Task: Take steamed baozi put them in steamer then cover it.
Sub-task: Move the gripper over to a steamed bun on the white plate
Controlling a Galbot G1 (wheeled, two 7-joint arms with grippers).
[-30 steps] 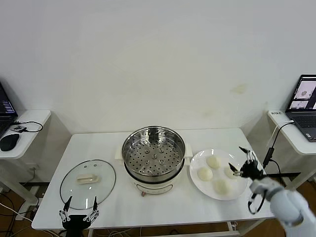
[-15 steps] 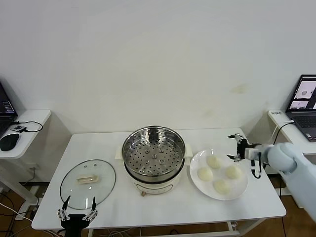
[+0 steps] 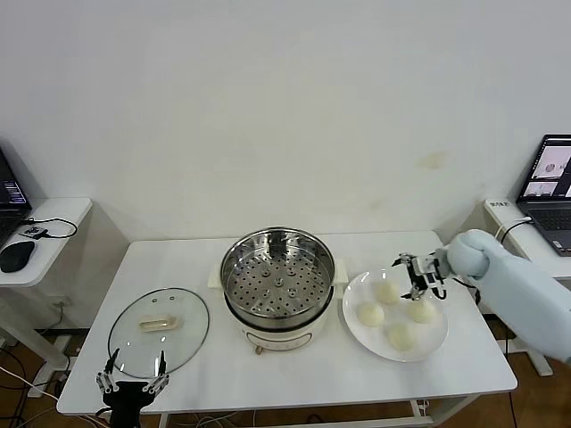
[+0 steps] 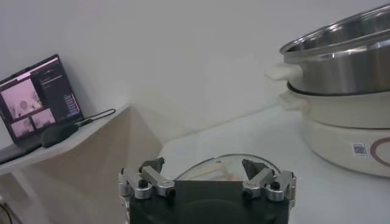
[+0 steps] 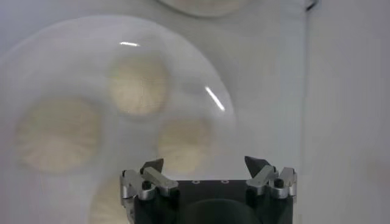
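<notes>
Head view, progress: nothing is loaded yet; the steamer [image 3: 277, 290] stands with a bare perforated tray at the middle of the counter [image 3: 205, 366], uncovered.
Head view, baozi: four steamed baozi [image 3: 386, 292] sit on the white plate [image 3: 357, 334], just right of the steamer.
Head view, lid: one glass lid [image 3: 159, 332] lies flat on the counter, left of the steamer.
Head view, right gripper [image 3: 411, 275]: over the plate's far side, jaws spread wide and empty, near the farthest bun.
Head view, left gripper [image 3: 132, 385]: parked at the counter's near edge by the lid, jaws wide apart, holding nothing.
Head view, left to do: all four buns to move, then the lid to go on.
Left wrist view, count: one steamer [image 4: 341, 91], one lid [image 4: 226, 165] just beyond the open jaws.
Right wrist view, count: three baozi [image 5: 139, 86] plainly seen on the plate [image 5: 73, 36], a fourth partly hidden by the gripper body; jaws open, clasping nothing.
</notes>
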